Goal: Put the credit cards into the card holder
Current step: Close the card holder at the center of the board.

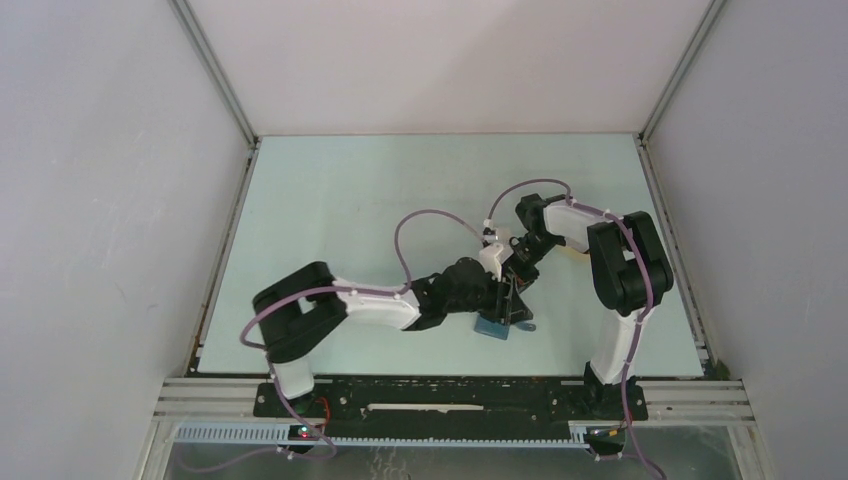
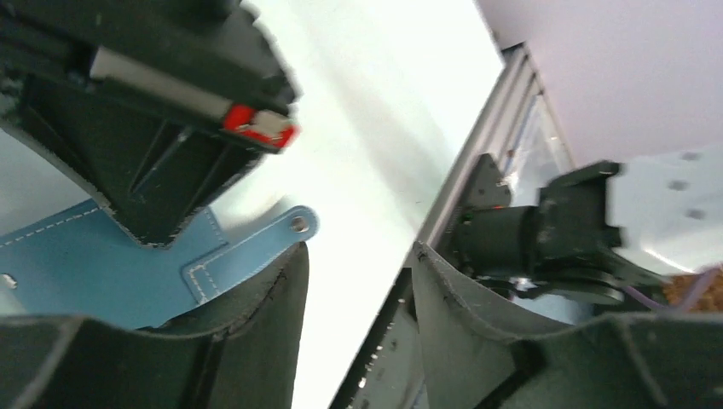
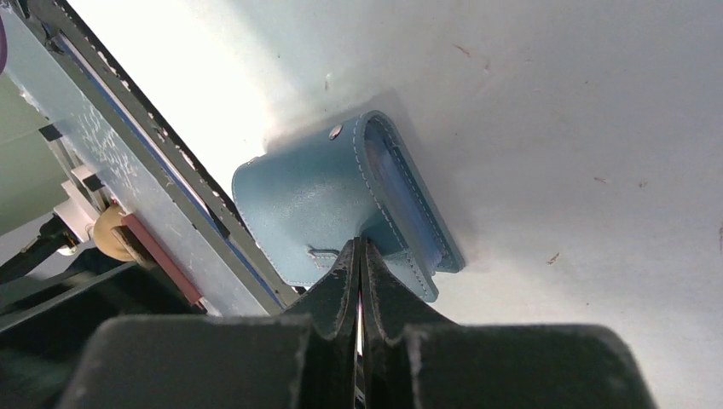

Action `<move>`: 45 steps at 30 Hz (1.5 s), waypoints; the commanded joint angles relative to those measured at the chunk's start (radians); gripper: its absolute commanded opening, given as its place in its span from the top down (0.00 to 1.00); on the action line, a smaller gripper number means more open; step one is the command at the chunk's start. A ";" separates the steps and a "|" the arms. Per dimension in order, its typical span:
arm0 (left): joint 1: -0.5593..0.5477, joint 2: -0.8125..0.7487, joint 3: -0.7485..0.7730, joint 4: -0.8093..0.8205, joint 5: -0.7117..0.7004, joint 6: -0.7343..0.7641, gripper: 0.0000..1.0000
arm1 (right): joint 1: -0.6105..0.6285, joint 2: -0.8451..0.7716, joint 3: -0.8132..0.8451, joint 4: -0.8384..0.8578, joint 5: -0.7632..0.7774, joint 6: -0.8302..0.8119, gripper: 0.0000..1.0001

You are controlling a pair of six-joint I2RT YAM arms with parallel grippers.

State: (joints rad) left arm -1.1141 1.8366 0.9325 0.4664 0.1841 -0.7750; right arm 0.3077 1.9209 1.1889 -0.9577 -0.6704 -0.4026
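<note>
**Two tools meet over a blue wallet [image 1: 492, 327] at the front of the tabletop [image 1: 350, 200].**
The wallet lies on the pale, smooth tabletop close to the aluminium rail [image 2: 477, 145]. It is stitched and leather-like, with a rounded strap [image 2: 256, 247] ending in a metal snap. The right tool [image 3: 359, 247] stands tip-down on it, clenched, with a thin pale sliver between the pads, perhaps a card [image 3: 359, 332]. The left tool [image 2: 356, 256] sits just beside it, released and holding nothing, its arm crowding in from the left. Plain white walls [image 1: 100, 150] enclose the space, and purple cables [image 1: 420, 215] loop over both arms.
</note>
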 commanded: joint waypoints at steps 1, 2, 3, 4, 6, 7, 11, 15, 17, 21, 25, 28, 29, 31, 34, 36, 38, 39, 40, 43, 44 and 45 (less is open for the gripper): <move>-0.004 -0.196 -0.072 0.012 -0.031 0.075 0.46 | 0.007 0.005 0.011 0.030 0.098 -0.004 0.94; -0.004 -0.225 -0.094 0.002 -0.045 0.092 0.44 | 0.007 0.002 0.011 0.030 0.098 -0.005 0.94; -0.004 -0.259 -0.123 -0.006 -0.061 0.108 0.43 | 0.008 -0.001 0.011 0.029 0.098 -0.005 0.93; -0.004 -0.290 -0.152 -0.019 -0.079 0.123 0.41 | 0.007 -0.003 0.010 0.030 0.099 -0.007 0.93; -0.004 -0.349 -0.213 -0.044 -0.128 0.148 0.34 | 0.007 -0.007 0.010 0.028 0.101 -0.011 0.93; -0.003 -0.372 -0.246 -0.051 -0.155 0.153 0.30 | 0.007 -0.009 0.009 0.026 0.104 -0.015 0.93; 0.019 -0.409 -0.355 -0.032 -0.201 0.118 0.17 | 0.007 -0.016 0.008 0.018 0.107 -0.031 0.93; 0.056 -0.363 -0.407 0.059 -0.136 0.045 0.12 | 0.009 -0.016 0.006 0.018 0.116 -0.039 0.93; 0.070 -0.318 -0.405 0.086 -0.110 0.011 0.11 | 0.011 -0.015 0.005 0.020 0.121 -0.039 0.93; 0.091 -0.244 -0.381 0.094 -0.074 -0.055 0.10 | 0.012 -0.010 0.004 0.020 0.124 -0.040 0.93; 0.109 -0.176 -0.379 0.133 -0.037 -0.129 0.10 | 0.013 -0.003 0.003 0.016 0.128 -0.041 0.93; 0.117 -0.113 -0.364 0.164 0.017 -0.185 0.10 | 0.014 0.000 0.003 0.009 0.125 -0.046 0.94; 0.117 -0.089 -0.356 0.175 0.031 -0.204 0.10 | 0.014 0.001 0.004 0.004 0.122 -0.048 0.93; 0.117 -0.044 -0.346 0.193 0.051 -0.229 0.11 | 0.016 0.000 0.005 -0.005 0.121 -0.051 0.93; 0.115 0.006 -0.347 0.228 0.071 -0.255 0.16 | 0.018 -0.009 0.004 -0.014 0.128 -0.054 0.94; 0.116 0.026 -0.347 0.232 0.070 -0.259 0.19 | 0.018 -0.015 -0.001 -0.009 0.134 -0.053 0.94; 0.115 0.045 -0.345 0.230 0.064 -0.257 0.22 | 0.018 -0.016 0.000 -0.012 0.134 -0.053 0.94; 0.115 0.059 -0.339 0.225 0.062 -0.253 0.25 | 0.019 -0.016 -0.001 -0.012 0.134 -0.052 0.94; 0.115 0.071 -0.335 0.220 0.059 -0.251 0.28 | 0.020 -0.016 -0.001 -0.011 0.134 -0.053 0.94; 0.115 0.103 -0.324 0.219 0.049 -0.251 0.41 | 0.021 -0.014 0.000 -0.013 0.134 -0.052 0.94; 0.115 0.110 -0.320 0.219 0.044 -0.251 0.45 | 0.022 -0.014 0.000 -0.013 0.134 -0.052 0.94; 0.115 0.117 -0.318 0.219 0.042 -0.252 0.49 | 0.022 -0.013 -0.001 -0.012 0.134 -0.054 0.94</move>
State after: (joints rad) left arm -0.9943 1.8751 0.6106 0.8268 0.2531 -1.0473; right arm 0.3164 1.9114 1.1931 -0.9951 -0.6090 -0.4206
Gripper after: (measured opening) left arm 0.560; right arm 0.064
